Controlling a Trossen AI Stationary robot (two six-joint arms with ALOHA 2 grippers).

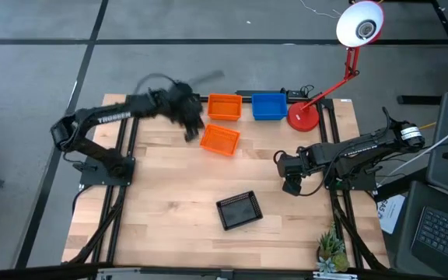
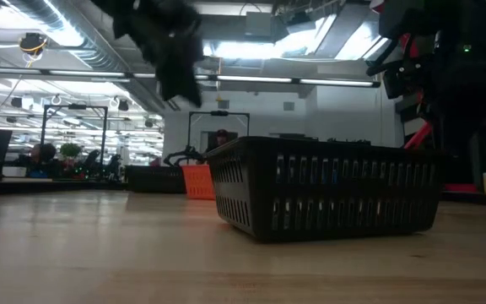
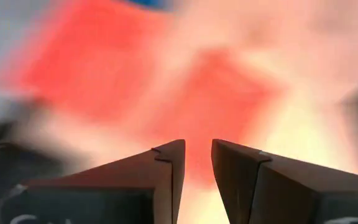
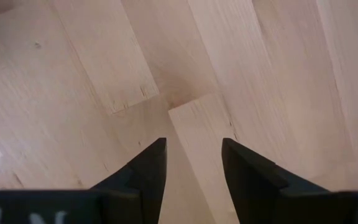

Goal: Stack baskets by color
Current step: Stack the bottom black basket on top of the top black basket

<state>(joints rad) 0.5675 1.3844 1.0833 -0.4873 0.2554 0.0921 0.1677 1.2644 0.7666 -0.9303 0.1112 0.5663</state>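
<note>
Two orange baskets show: one (image 1: 224, 106) at the table's far edge and one (image 1: 219, 139) just in front of it, turned slightly. A blue basket (image 1: 269, 106) stands beside the far orange one. A black basket (image 1: 239, 210) rests on its bottom near the table's middle front, large in the low view (image 2: 327, 190). My left gripper (image 1: 193, 131) hovers, blurred, just left of the nearer orange basket; its fingers (image 3: 197, 162) are open with nothing between them. My right gripper (image 1: 290, 185) points down over bare wood at the right, open (image 4: 193, 155).
A red lamp stands on its round base (image 1: 302, 117) right of the blue basket, with its white head (image 1: 360, 23) beyond the far edge. A small plant (image 1: 331, 250) sits at the near right corner. Bare wood lies across the table's left and near parts.
</note>
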